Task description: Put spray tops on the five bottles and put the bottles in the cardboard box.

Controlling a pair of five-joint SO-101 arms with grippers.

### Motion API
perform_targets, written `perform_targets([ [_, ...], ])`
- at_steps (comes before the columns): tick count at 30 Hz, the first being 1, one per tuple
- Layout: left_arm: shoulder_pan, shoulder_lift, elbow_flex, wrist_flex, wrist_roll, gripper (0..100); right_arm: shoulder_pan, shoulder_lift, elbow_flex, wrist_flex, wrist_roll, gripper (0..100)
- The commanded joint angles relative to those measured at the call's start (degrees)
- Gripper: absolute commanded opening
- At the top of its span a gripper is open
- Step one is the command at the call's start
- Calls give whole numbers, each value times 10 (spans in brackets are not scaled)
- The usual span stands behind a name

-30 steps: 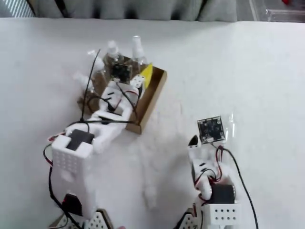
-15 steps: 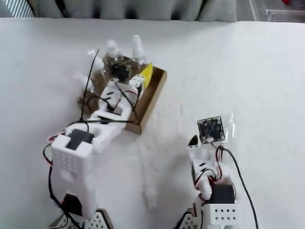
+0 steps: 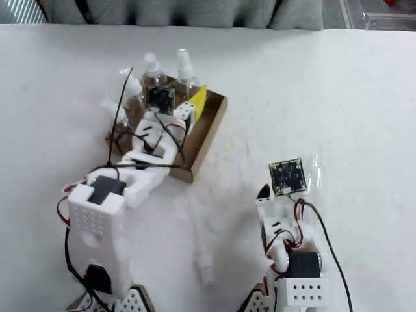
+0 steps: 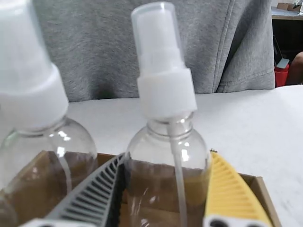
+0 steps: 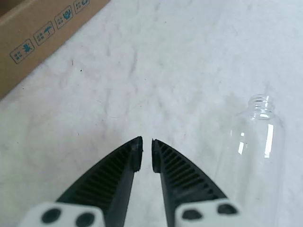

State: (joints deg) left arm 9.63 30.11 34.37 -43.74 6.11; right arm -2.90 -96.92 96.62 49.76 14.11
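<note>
The cardboard box (image 3: 209,132) lies left of the table's middle with several clear bottles with white spray tops standing at its far end. My left gripper (image 3: 190,97) is inside the box, its grey and yellow fingers closed on either side of one capped bottle (image 4: 166,142), which stands upright; another capped bottle (image 4: 35,123) stands right beside it. A clear bottle with no top (image 5: 255,146) lies on the table beside my right gripper (image 5: 146,153), which is shut and holds nothing. A loose spray top (image 3: 203,262) lies near the front edge.
The bare bottle (image 3: 316,170) lies right of the right arm's wrist camera (image 3: 288,175). A side wall of the box (image 5: 42,38) lies ahead of the right gripper across bare table. A grey cloth (image 4: 142,42) hangs behind the table's far edge.
The left arm has shifted slightly to the left with the bottle in the box; the bottles around it have shifted a little. The right arm has kept still.
</note>
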Motion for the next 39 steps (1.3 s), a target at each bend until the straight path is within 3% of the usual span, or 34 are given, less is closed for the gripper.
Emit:
perform_targets([
  [1,-9,-48,32,-18,-2,261,0,1,5,-8,6,16],
  [5,-10,-65,44,-7,25,320,0,1,5,-8,6,16],
  [23,-15,-83,44,-10,27,325,0,1,5,0,6,16],
  [32,-8,-269,168,46,26,324,0,2,5,0,48,16],
  [39,5,-498,304,173,-4,321,0,2,5,11,52,16],
])
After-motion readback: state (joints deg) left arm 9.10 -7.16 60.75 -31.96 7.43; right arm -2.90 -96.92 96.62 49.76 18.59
